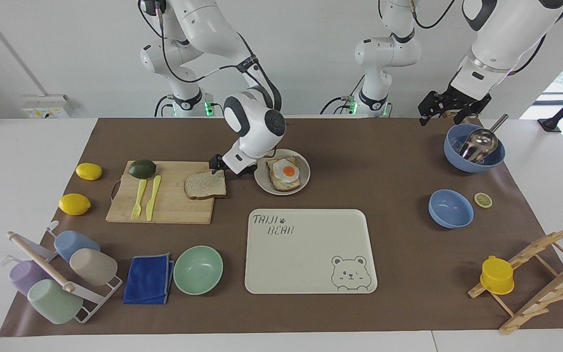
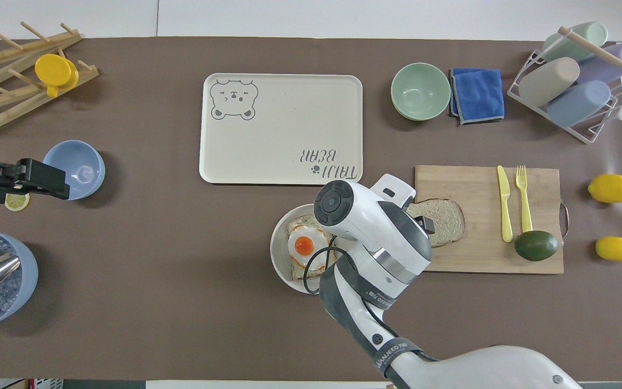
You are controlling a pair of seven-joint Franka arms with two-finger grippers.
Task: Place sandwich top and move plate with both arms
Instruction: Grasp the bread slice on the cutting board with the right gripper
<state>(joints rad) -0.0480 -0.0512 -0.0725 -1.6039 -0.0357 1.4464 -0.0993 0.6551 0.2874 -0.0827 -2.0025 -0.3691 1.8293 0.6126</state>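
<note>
Pale bread slice (image 1: 205,185) on wooden cutting board (image 1: 174,205), beside round beige plate (image 1: 262,183); cream rectangular tray (image 1: 306,264) farther from robots.

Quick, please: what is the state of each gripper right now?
Right gripper: open, holding nothing, low at the bread slice on the cutting board.
Left gripper: open, empty, waits above the small empty blue bowl.
</note>
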